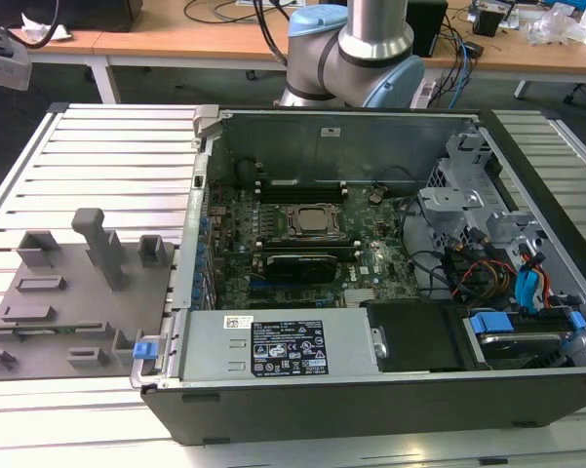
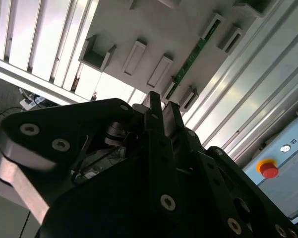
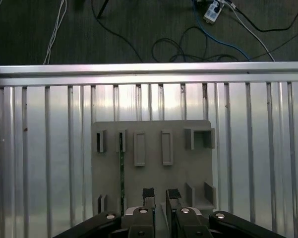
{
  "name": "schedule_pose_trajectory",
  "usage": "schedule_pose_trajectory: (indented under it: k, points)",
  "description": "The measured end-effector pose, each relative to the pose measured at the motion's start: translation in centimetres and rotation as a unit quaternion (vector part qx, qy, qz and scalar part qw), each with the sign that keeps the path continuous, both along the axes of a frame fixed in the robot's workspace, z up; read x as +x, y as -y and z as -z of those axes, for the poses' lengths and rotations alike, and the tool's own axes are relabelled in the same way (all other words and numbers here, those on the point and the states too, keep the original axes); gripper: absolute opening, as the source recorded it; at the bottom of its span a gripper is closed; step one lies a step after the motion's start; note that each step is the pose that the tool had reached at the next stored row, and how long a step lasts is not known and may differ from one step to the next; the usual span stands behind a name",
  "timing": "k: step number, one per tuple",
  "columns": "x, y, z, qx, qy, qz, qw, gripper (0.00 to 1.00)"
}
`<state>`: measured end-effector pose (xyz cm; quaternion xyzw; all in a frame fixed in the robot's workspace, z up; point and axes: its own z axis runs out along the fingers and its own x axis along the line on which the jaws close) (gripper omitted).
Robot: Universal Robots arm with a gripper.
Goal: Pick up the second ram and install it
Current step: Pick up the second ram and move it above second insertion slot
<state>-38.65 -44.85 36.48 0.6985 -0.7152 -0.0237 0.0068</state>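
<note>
The second ram [image 3: 122, 173] is a thin green stick standing on edge between two small holders of the grey fixture plate [image 3: 153, 178]. In the second wrist view the ram [image 2: 192, 57] runs slantwise across the plate. My gripper [image 3: 160, 194] hangs above the plate, beside the stick and apart from it. It is open, with a narrow gap between the black fingertips [image 3: 148, 192] and nothing held. Its fingers [image 2: 156, 106] also rise in front of the plate in the second wrist view. The fixture plate [image 1: 49, 302] lies at the exterior view's left.
An open computer case [image 1: 371, 253] lies at the exterior view's right, with its motherboard, CPU socket [image 1: 310, 220] and black memory slots [image 1: 297, 185]. The grey plate carries several upright holders [image 1: 102, 244]. The ribbed aluminium table [image 3: 49, 148] ends at an edge with floor cables beyond.
</note>
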Motion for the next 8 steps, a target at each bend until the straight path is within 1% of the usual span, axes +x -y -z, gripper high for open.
schedule_pose_trajectory:
  k: [8]
  points:
    - [0.0, 0.0, 0.49, 0.0, -0.0001, 0.0, 1.0, 0.24]
